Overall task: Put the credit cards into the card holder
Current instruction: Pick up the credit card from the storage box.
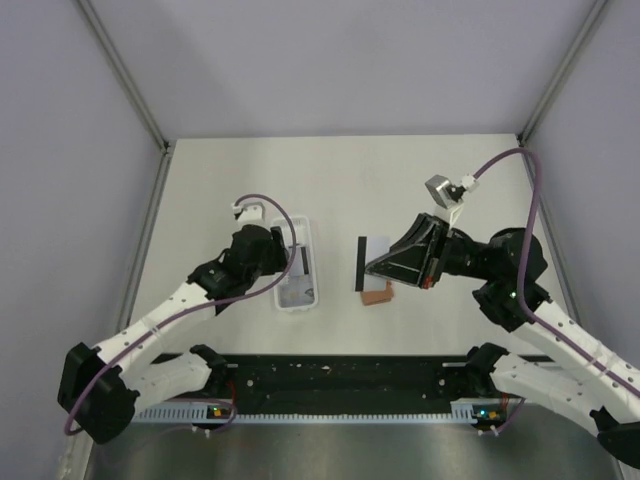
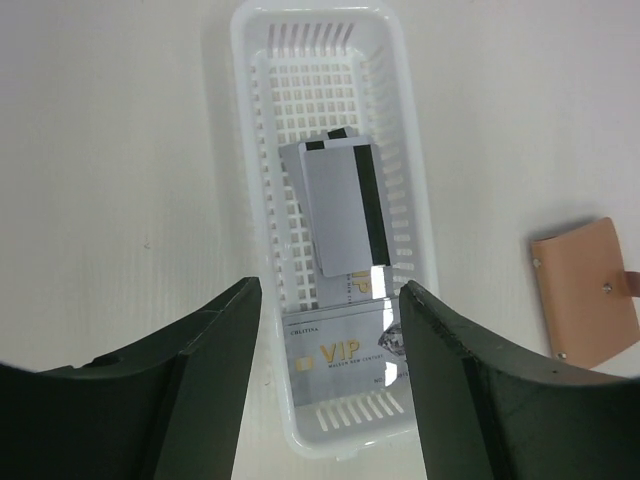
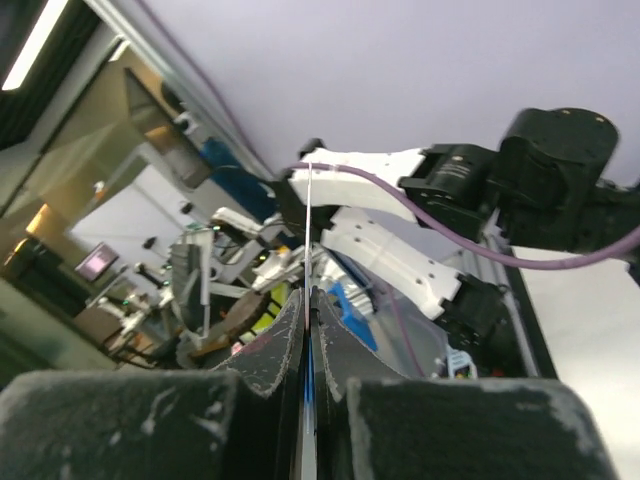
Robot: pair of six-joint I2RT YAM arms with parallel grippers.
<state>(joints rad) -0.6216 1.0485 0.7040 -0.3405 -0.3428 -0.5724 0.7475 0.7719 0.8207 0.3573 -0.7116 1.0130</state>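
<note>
One credit card (image 1: 374, 260) is being gripped edge-on by the closed right end effector (image 3: 307, 300), mid-frame in the top view, high above the card holder (image 1: 378, 296), presumably for insertion. The left end effector (image 2: 330, 292) is being held open and empty over the white tray (image 2: 245, 150), where more credit cards (image 2: 340, 215) are lying, likely for the next pick

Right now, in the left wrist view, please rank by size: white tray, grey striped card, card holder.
1. white tray.
2. card holder.
3. grey striped card.
</note>
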